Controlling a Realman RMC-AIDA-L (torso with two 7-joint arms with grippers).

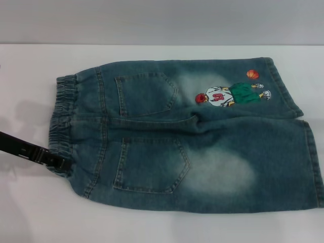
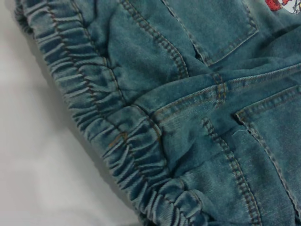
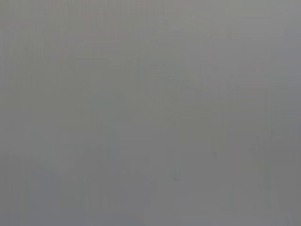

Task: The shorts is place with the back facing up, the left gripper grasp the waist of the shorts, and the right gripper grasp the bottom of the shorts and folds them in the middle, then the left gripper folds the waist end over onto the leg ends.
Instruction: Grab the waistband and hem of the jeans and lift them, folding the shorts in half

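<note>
Lay flat on the white table (image 1: 30, 212), the shorts (image 1: 202, 147), back pockets up, waistband (image 1: 63, 121) leftmost. Reached the near corner of that waistband, the left gripper (image 1: 59, 163), touching the gathered edge; couldn't tell if open or clamped. Saw nothing of the right gripper beside the shorts.

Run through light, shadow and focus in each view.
Head view: even soft light, a faint shadow beside the left gripper at the shorts' waistband. Left wrist view: close on the waistband, stitching readable, a dark shadow along its edge. Right wrist view: featureless grey, nothing discernible.
</note>
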